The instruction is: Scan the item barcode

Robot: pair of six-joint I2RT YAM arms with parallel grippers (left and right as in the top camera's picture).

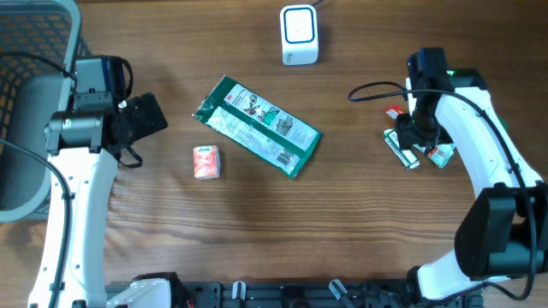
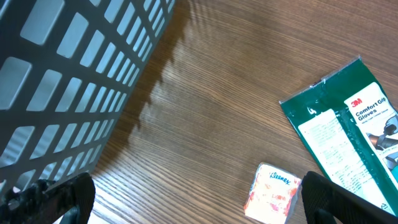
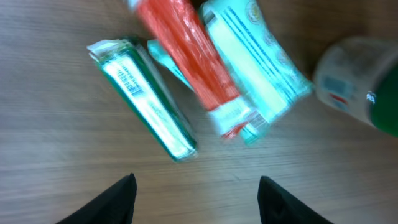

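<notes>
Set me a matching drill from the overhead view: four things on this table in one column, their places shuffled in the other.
Things:
1. white scanner
2. gloves packet
3. Kleenex pack
4. mesh basket

Places:
A. far left edge
B. middle of the table, lying at a slant
C. top centre
D. just left of the green packet's lower end

Pairs: 1-C, 2-B, 3-D, 4-A

The wooden bench (image 1: 342,222) carries a green glove packet (image 1: 257,126) lying flat at its middle. A small Kleenex pack (image 1: 206,162) sits just left of it. A white boxy device (image 1: 299,35), possibly a scanner, stands at the far edge, and a cluster of small packets (image 1: 402,149) lies at the right.
</notes>
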